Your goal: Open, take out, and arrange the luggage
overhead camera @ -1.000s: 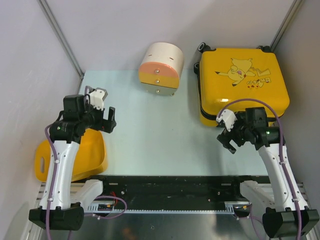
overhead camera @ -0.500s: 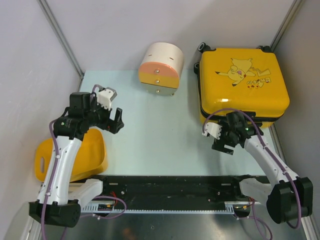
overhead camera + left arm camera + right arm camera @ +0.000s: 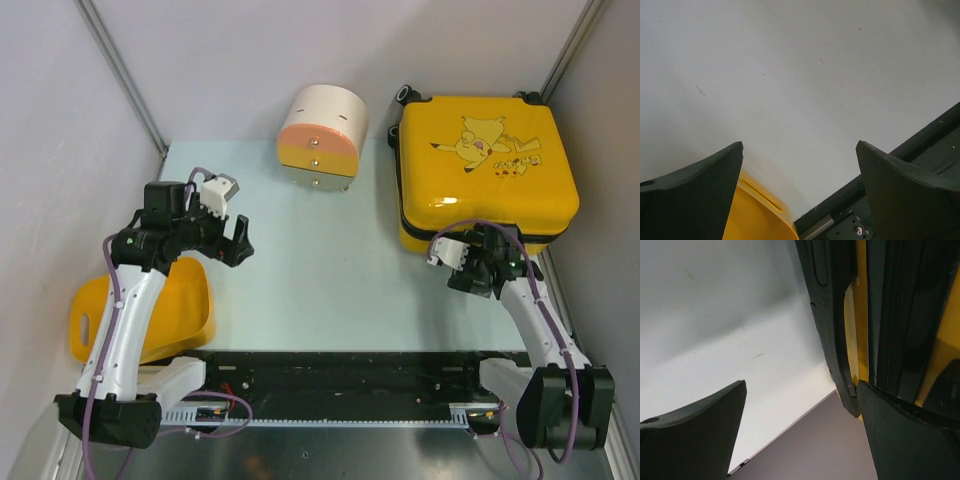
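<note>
The glossy yellow hard-shell suitcase (image 3: 485, 165) is lying flat, print up, just right of the cream-and-orange cylindrical container (image 3: 322, 135), wheels pointing away, longer side running crosswise. The right gripper (image 3: 468, 278) is hovering beside its near zipper edge, jaws apart; the left gripper (image 3: 240, 245) is gaping too.

Left gripper (image 3: 799, 145) fills the bottom edge, jaws spread wide, nothing between them. Dark fingers (image 3: 700, 195) rise at 7 and 5 o'clock, tips apart over bare surface. Pale table (image 3: 800, 75) takes up the upper frame from 9 through 3 o'clock; a few small scuffs on it. Yellow tub (image 3: 752, 220) at 6 to 7 o'clock, just beside the 7 o'clock finger's inner edge, a narrow slot (image 3: 762, 196) near its rim. Black rail (image 3: 920, 155) runs diagonally at 4 to 5 o'clock along the table's edge. One small screw (image 3: 858, 230) at 5 o'clock.
</note>
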